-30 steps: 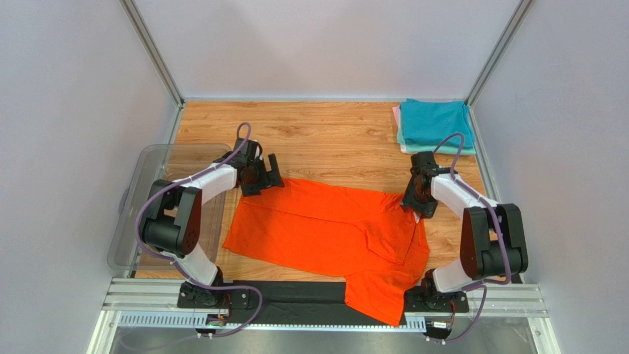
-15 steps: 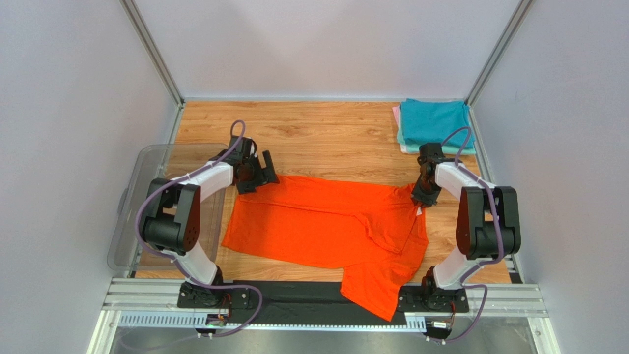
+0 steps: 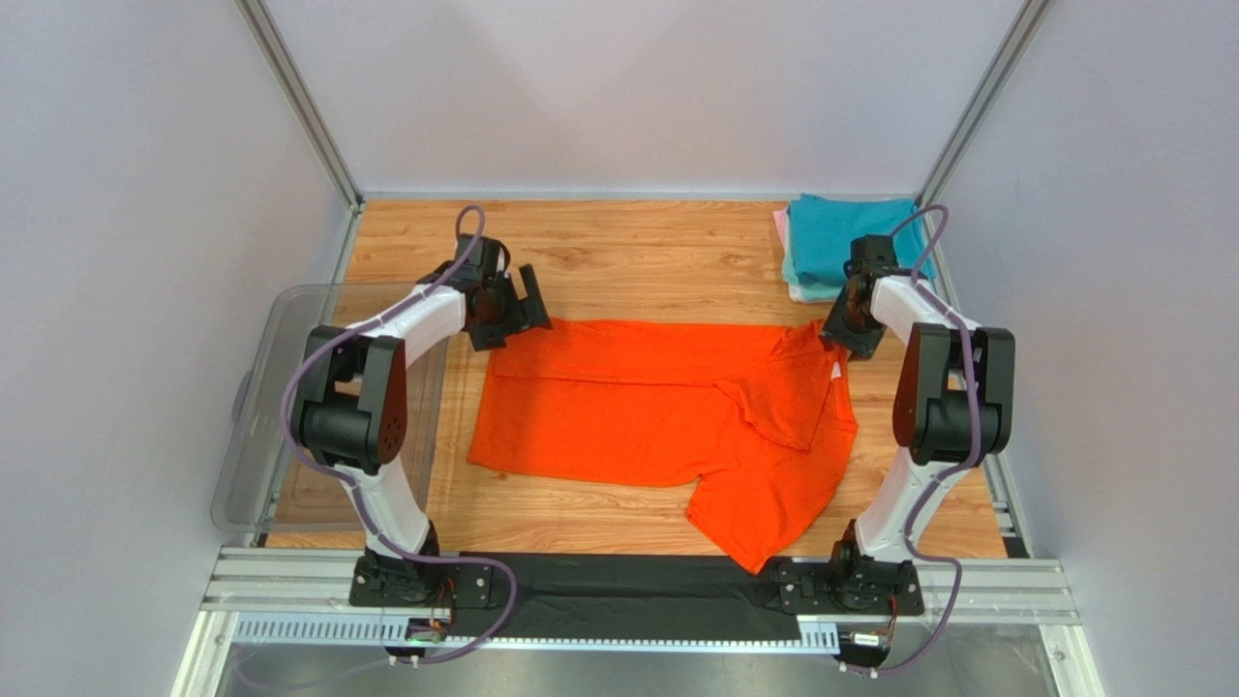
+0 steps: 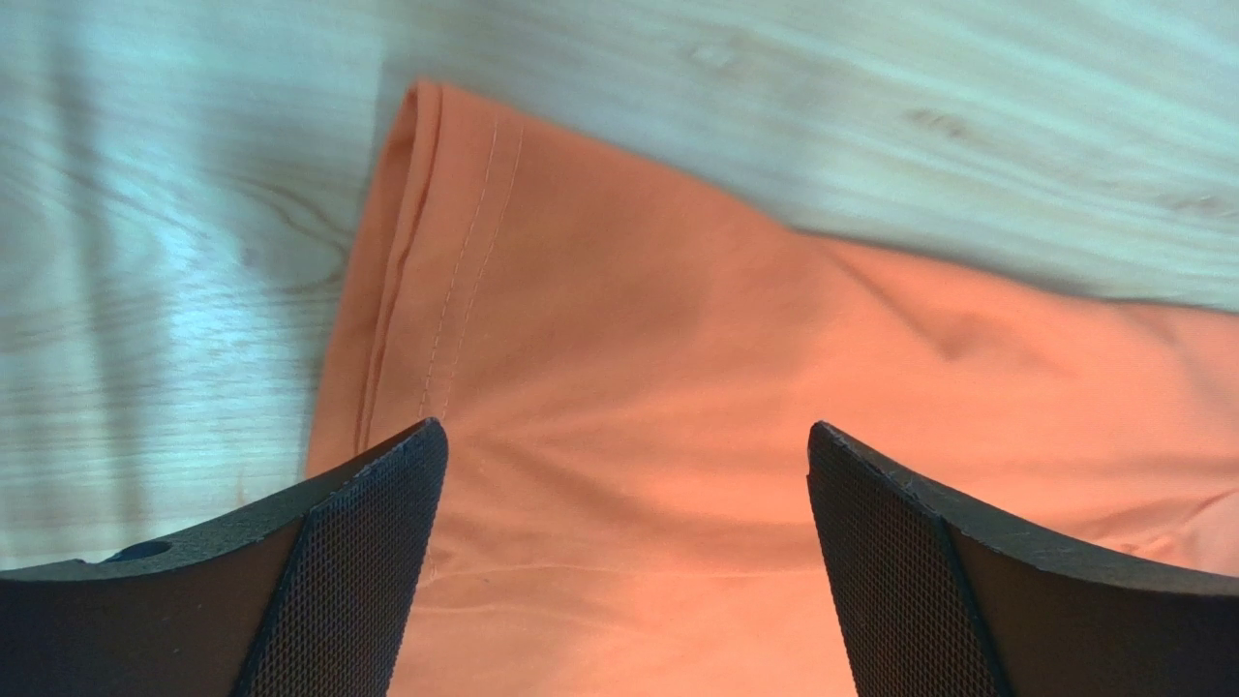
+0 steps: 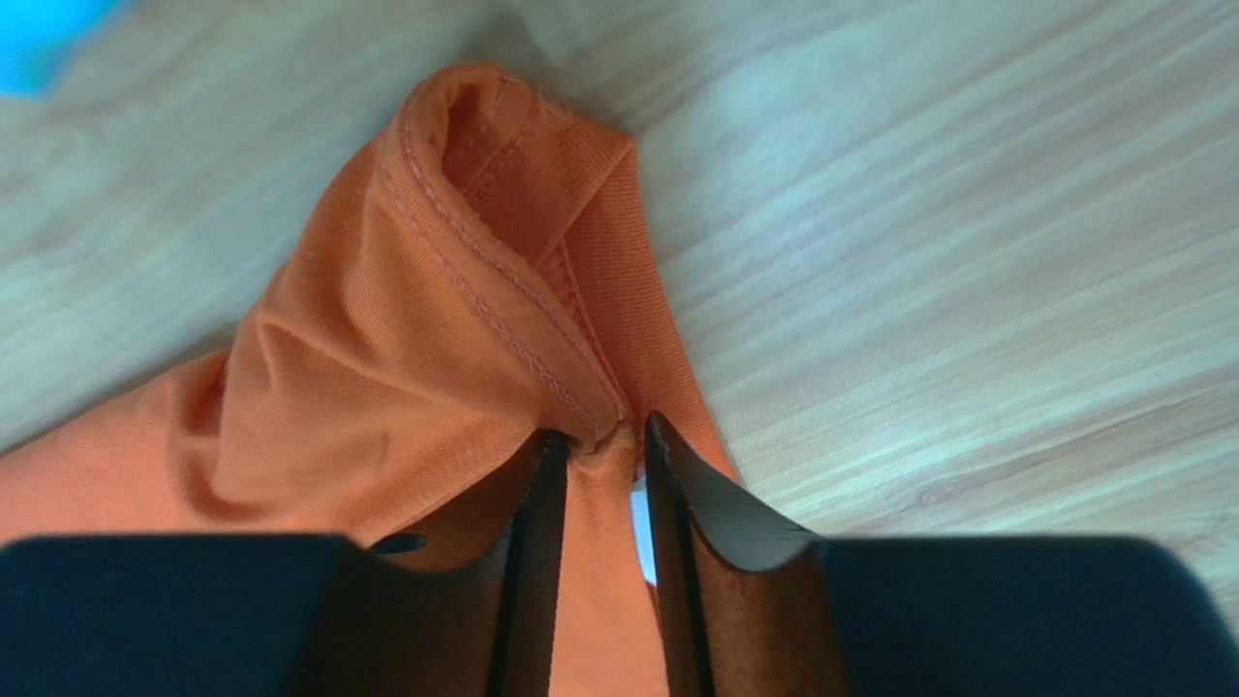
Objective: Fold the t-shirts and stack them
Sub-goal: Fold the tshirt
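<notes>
The bright orange t-shirt (image 3: 662, 407) lies spread on the wooden table, one part trailing toward the front edge. My right gripper (image 3: 838, 343) is opening at the shirt's collar at its far right corner; in the right wrist view the gripper (image 5: 598, 436) has the stitched collar (image 5: 495, 312) between its jaws, a bit of white label beside it. My left gripper (image 3: 521, 310) is open at the shirt's far left corner; in the left wrist view the gripper (image 4: 626, 450) has its jaws wide apart over the orange t-shirt (image 4: 698, 436) near its hem, holding nothing. Folded teal, mint and pink shirts (image 3: 854, 244) are stacked at the back right.
A clear plastic tub (image 3: 266, 407) stands along the table's left edge beside the left arm. Metal frame posts and grey walls enclose the table. The black strip and rail run along the front edge.
My right gripper has pulled the collar toward the back right, dragging the shirt away from the front edge and stretching it out. My left gripper has moved slightly back, still open.
</notes>
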Controlling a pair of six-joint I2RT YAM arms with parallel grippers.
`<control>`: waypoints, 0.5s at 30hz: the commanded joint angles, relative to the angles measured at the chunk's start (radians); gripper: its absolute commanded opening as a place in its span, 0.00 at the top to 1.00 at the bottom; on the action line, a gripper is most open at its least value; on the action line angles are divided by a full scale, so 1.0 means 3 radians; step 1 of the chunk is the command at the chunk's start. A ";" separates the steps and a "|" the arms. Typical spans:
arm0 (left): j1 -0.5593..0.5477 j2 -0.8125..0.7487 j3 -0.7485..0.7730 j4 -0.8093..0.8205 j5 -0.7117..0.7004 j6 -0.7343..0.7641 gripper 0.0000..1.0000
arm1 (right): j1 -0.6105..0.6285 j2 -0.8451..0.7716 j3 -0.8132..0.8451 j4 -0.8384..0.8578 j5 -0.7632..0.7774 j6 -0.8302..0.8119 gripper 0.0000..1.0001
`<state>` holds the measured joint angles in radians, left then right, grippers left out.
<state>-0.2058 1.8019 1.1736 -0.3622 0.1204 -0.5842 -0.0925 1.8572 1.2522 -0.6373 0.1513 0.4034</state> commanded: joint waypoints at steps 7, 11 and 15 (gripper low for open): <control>-0.0101 -0.1020 -0.0071 -0.0291 0.0003 0.0066 0.00 | -0.0039 -0.1157 -0.0256 -0.0064 -0.0212 -0.0061 0.00; -0.0270 -0.1597 -0.0653 -0.0388 -0.0089 -0.0062 0.00 | 0.0012 -0.1735 -0.0640 -0.0156 -0.0453 0.0000 0.00; -0.0500 -0.2308 -0.1206 -0.0648 -0.0232 -0.0368 0.00 | 0.0293 -0.2212 -0.1146 -0.0202 -0.0663 0.0031 0.00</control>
<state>-0.3248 1.1992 0.9089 -0.4545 0.0940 -0.6170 -0.0563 1.2560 0.9890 -0.6621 0.0212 0.3988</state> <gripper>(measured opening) 0.993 0.998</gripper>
